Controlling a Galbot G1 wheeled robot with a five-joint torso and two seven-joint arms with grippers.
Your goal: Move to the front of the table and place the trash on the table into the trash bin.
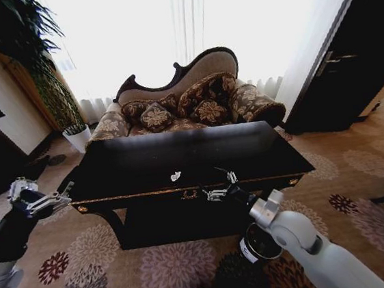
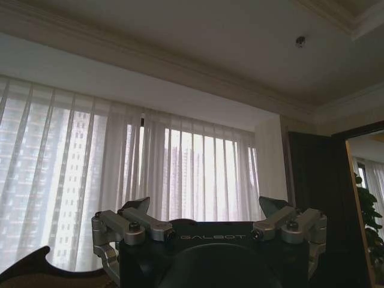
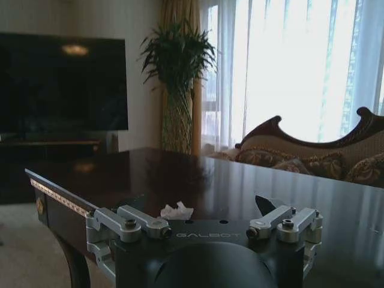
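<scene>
White arms — silver-linked black hands [image 3: 204,225], GALBOT-marked

Ornate sofa [image 1: 187,96] before bright curtains [image 1: 166,30]

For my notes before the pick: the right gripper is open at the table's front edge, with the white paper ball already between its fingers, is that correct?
Not quite. The right gripper is open at the table's front edge, but the paper ball lies on the tabletop apart from it, not between its fingers. The head view shows the gap.
</scene>
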